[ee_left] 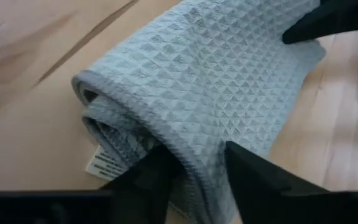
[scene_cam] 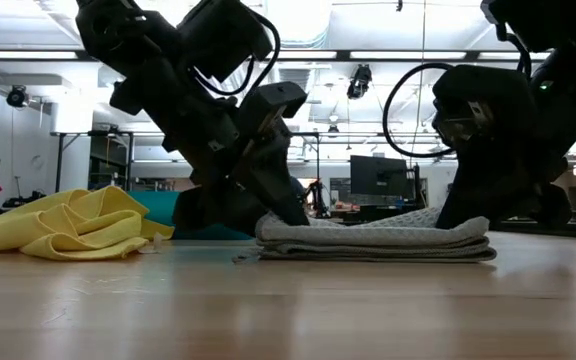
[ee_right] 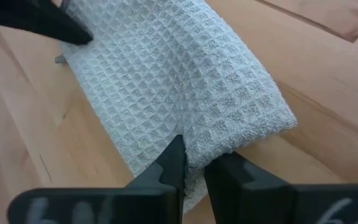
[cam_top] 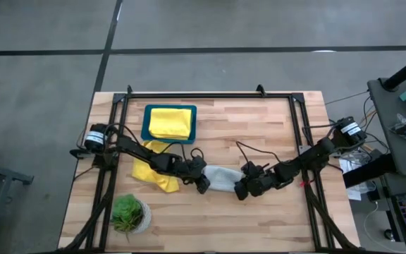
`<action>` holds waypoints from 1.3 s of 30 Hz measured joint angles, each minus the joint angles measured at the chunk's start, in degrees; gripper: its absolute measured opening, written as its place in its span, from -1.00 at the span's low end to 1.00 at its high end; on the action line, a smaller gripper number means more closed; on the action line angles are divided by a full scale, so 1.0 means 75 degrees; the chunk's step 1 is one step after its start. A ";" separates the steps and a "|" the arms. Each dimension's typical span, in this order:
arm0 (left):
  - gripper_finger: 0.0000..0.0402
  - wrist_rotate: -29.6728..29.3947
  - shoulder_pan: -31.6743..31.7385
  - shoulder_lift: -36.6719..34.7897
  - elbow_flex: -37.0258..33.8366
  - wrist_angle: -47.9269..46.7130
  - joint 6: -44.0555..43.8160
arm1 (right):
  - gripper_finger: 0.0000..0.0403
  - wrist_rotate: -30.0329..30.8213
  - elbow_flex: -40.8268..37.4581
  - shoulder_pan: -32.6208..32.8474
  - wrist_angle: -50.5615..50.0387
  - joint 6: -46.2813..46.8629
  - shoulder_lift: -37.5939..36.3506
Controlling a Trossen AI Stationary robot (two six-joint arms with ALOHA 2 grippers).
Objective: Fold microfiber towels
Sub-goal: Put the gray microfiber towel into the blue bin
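Note:
A pale grey microfiber towel (cam_top: 223, 178), folded into a flat stack of several layers (scene_cam: 378, 240), lies on the wooden table between my two grippers. My left gripper (cam_top: 201, 183) is partly open around its left end and my right gripper (cam_top: 243, 189) is shut on its right end. A crumpled yellow towel (cam_top: 154, 173) rests on the table under the left arm. Another yellow towel (cam_top: 170, 121), folded, lies in the teal tray (cam_top: 146, 130). My left gripper (ee_left: 197, 152) has its two fingers apart around the folded towel's hemmed edge (ee_left: 188, 163) at its left end, slanting down from the table's left. The towel lies flat on the table. My right gripper (ee_right: 197, 155) pinches the towel's right end (ee_right: 194, 146) between its two fingers, which stand close together. It slants down from the table's right. The cloth bunches slightly at the fingers, and the towel rests on the table.
A small potted plant (cam_top: 129, 214) stands near the table's front left corner. A black frame (cam_top: 210, 95) runs along the table's far edge and sides. Bare wood lies in front of the grey towel and at the far right.

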 joint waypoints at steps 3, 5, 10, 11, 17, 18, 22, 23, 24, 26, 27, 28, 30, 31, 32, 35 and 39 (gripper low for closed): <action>-0.11 0.0058 0.0000 -0.0026 0.0015 -0.0083 -0.0156 | -0.80 0.0012 -0.0007 0.0000 0.0031 -0.0047 0.0000; 0.04 0.0134 0.0000 -0.0037 0.0023 -0.0088 -0.0159 | -0.80 0.0016 -0.0007 0.0000 0.0033 -0.0086 0.0000; 0.26 0.0127 0.0000 -0.0051 0.0038 -0.0116 -0.0342 | -0.80 0.0019 -0.0010 0.0000 0.0056 -0.0151 0.0000; 0.27 0.0082 -0.0003 -0.0051 0.0038 -0.0123 -0.0353 | -0.80 0.0019 -0.0010 0.0000 0.0059 -0.0171 0.0000; 0.20 -0.0069 -0.0003 0.0103 0.0025 -0.0013 -0.0372 | -0.80 0.0011 -0.0036 0.0000 0.0290 -0.0335 0.0000; 0.16 -0.0092 -0.0002 0.0152 0.0019 0.0096 -0.0360 | -0.80 0.0020 -0.0036 0.0000 0.0326 -0.0353 0.0000; -0.11 -0.0123 -0.0003 0.0202 0.0009 0.0289 -0.0268 | -0.80 0.0069 -0.0036 0.0000 0.0361 -0.0380 0.0000; -0.20 -0.0123 -0.0003 0.0213 0.0009 0.0320 -0.0182 | -0.80 0.0074 -0.0036 0.0000 0.0368 -0.0381 0.0000; -0.31 -0.0125 -0.0006 0.0219 0.0007 0.0319 -0.0142 | -0.80 0.0075 -0.0036 0.0000 0.0368 -0.0381 0.0000; -0.54 -0.0148 -0.0006 0.0226 -0.0006 0.0321 -0.0106 | -0.80 0.0094 -0.0036 0.0000 0.0374 -0.0381 0.0000; -0.66 -0.0161 -0.0007 0.0232 -0.0003 0.0328 -0.0056 | -0.80 0.0111 -0.0036 0.0000 0.0374 -0.0381 0.0000; -0.79 -0.0183 -0.0018 0.0235 -0.0006 0.0340 0.0030 | -0.80 0.0126 -0.0037 0.0000 0.0386 -0.0384 0.0000; -0.93 -0.0237 -0.0032 0.0237 -0.0006 0.0385 0.0079 | -0.80 0.0136 -0.0039 0.0000 0.0403 -0.0423 0.0000; -0.94 -0.0249 -0.0032 0.0236 -0.0006 0.0392 0.0085 | -0.80 0.0138 -0.0044 0.0000 0.0421 -0.0443 0.0000; -0.94 -0.0275 -0.0032 0.0229 -0.0006 0.0392 0.0091 | -0.80 0.0136 -0.0045 0.0000 0.0446 -0.0466 0.0000; -0.94 -0.0375 -0.0035 0.0169 -0.0006 0.0378 0.0188 | -0.80 0.0138 -0.0045 0.0000 0.0585 -0.0617 0.0000; -0.94 -0.0390 -0.0035 -0.0035 -0.0006 0.0322 0.0342 | -0.80 0.0141 0.0039 -0.0016 0.0558 -0.0867 -0.0041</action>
